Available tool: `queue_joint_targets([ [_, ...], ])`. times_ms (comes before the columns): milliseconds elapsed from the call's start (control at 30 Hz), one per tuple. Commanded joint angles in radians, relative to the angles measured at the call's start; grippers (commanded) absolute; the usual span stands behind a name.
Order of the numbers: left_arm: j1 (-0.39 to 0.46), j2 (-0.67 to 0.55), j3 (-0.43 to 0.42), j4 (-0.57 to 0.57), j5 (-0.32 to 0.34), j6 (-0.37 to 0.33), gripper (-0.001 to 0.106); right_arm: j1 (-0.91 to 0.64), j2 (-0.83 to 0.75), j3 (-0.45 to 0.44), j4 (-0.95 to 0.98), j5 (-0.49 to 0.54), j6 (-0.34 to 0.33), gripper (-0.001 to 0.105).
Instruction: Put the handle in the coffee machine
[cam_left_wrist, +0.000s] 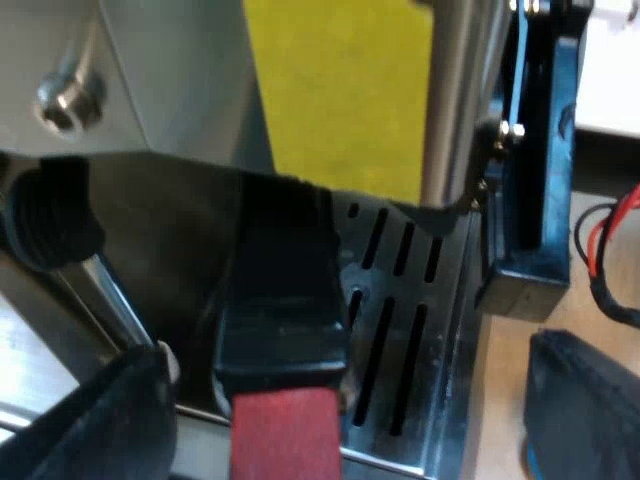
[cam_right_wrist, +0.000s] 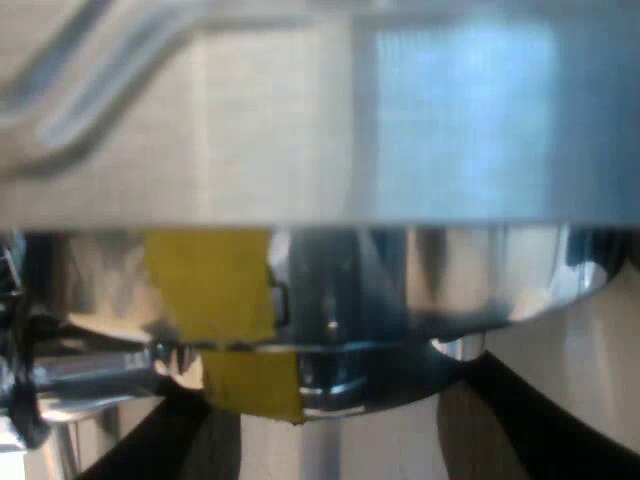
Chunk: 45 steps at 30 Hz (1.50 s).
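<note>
The holder's dark handle (cam_left_wrist: 282, 300) with its red end (cam_left_wrist: 285, 435) sticks out from under the espresso machine's (cam_left_wrist: 170, 70) front, above the slotted drip tray (cam_left_wrist: 400, 340). My left gripper (cam_left_wrist: 350, 385) is open. Its two black fingers (cam_left_wrist: 95, 425) stand wide on either side of the handle and apart from it. In the right wrist view, my right gripper (cam_right_wrist: 335, 405) is open, close under a round shiny metal part (cam_right_wrist: 400, 300) of the machine. That part reflects a yellow patch (cam_right_wrist: 210, 285). Whether the holder's head is locked in is hidden.
The steam wand with its black knob (cam_left_wrist: 50, 215) hangs beside the handle. A yellow patch shows at the machine's front. A blue and black upright piece (cam_left_wrist: 535, 150) stands against the machine's side on the pale wooden table (cam_left_wrist: 500, 400).
</note>
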Motion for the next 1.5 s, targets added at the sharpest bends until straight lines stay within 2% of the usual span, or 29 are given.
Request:
queue_joint_targets([
  [33, -0.002, -0.012, -0.009, -0.015, 0.019, 0.005, 0.073, -0.004, -0.021, -0.023, -0.071, -0.019, -0.007, 0.047],
  [233, 0.026, -0.021, -0.022, -0.018, 0.047, 0.005, 0.073, -0.004, -0.021, -0.023, -0.071, -0.019, -0.007, 0.047],
  [367, 0.086, -0.048, -0.058, -0.018, 0.102, 0.001, 0.073, -0.004, -0.021, -0.023, -0.071, -0.019, -0.007, 0.047],
  [467, 0.120, -0.062, -0.091, -0.016, 0.125, -0.040, 0.069, -0.004, -0.021, -0.023, -0.071, -0.019, -0.007, 0.047],
  [567, 0.129, -0.062, -0.118, -0.012, 0.109, -0.111, 0.052, -0.004, -0.021, -0.023, -0.071, -0.017, -0.007, 0.047],
  [633, 0.129, -0.062, -0.126, -0.017, 0.108, -0.119, 0.026, -0.004, -0.021, -0.023, -0.071, -0.017, -0.007, 0.047],
  [667, 0.129, -0.062, -0.126, -0.021, 0.108, -0.119, 0.021, -0.004, -0.021, -0.023, -0.071, -0.017, -0.007, 0.047],
  [700, 0.129, -0.062, -0.125, -0.025, 0.104, -0.119, 0.010, -0.004, -0.021, -0.023, -0.071, -0.017, -0.007, 0.047],
  [733, 0.129, -0.062, -0.125, -0.032, 0.099, -0.119, 0.008, -0.004, -0.021, -0.023, -0.071, -0.017, -0.007, 0.047],
  [767, 0.129, -0.062, -0.125, -0.040, 0.086, -0.119, 0.000, -0.004, -0.021, -0.023, -0.071, -0.017, -0.007, 0.047],
  [800, 0.129, -0.062, -0.125, -0.040, 0.086, -0.119, 0.000, -0.004, -0.021, -0.023, -0.071, -0.017, -0.007, 0.047],
  [900, 0.129, -0.062, -0.125, -0.066, 0.040, -0.119, 0.001, -0.004, -0.021, -0.023, -0.071, -0.017, -0.007, 0.047],
  [933, 0.122, -0.062, -0.125, -0.145, -0.057, -0.156, 0.001, -0.004, -0.021, -0.023, -0.071, -0.017, -0.007, 0.047],
  [1067, 0.082, -0.036, -0.125, -0.171, -0.157, -0.167, 0.001, -0.004, -0.021, -0.023, -0.071, -0.017, -0.007, 0.047],
  [1133, 0.077, -0.030, -0.125, -0.171, -0.171, -0.169, 0.001, -0.004, -0.021, -0.023, -0.071, -0.017, -0.007, 0.047],
  [1167, 0.061, -0.013, -0.125, -0.171, -0.199, -0.176, 0.001, -0.004, -0.021, -0.023, -0.071, -0.017, -0.007, 0.047],
  [1367, 0.026, 0.020, -0.125, -0.171, -0.232, -0.178, 0.001, -0.004, -0.021, -0.023, -0.071, -0.017, -0.007, 0.047],
  [1400, 0.019, 0.020, -0.125, -0.171, -0.251, -0.174, 0.001, -0.004, -0.021, -0.023, -0.071, -0.017, -0.007, 0.047],
  [1433, -0.009, 0.024, -0.125, -0.175, -0.330, -0.173, 0.001, -0.004, -0.021, -0.023, -0.071, -0.017, -0.007, 0.047],
  [1500, -0.022, 0.027, -0.125, -0.179, -0.349, -0.172, 0.001, -0.004, -0.021, -0.023, -0.071, -0.017, -0.007, 0.047],
])
